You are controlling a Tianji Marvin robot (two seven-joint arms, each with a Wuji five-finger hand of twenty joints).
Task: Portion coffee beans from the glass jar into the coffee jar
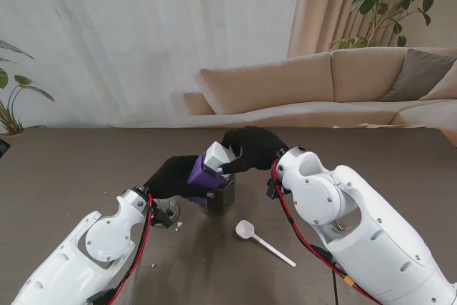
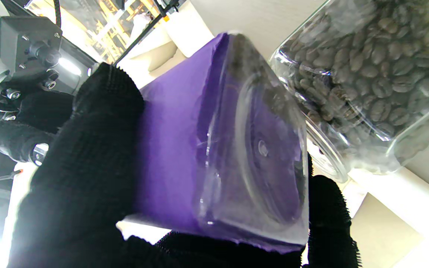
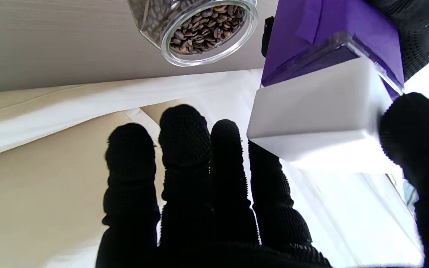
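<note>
The left robot hand is clamped around the purple-wrapped coffee jar, held tilted above the worktop near its middle, long axis slanting up toward the right robot hand. That hand pinches the jar's white lid between thumb and fingers, so the lid looks set to be pulled off along that axis. The glass jar stands open on the worktop just beneath them, well filled with coffee beans. A white scoop lies nearer to me, untouched.
</note>
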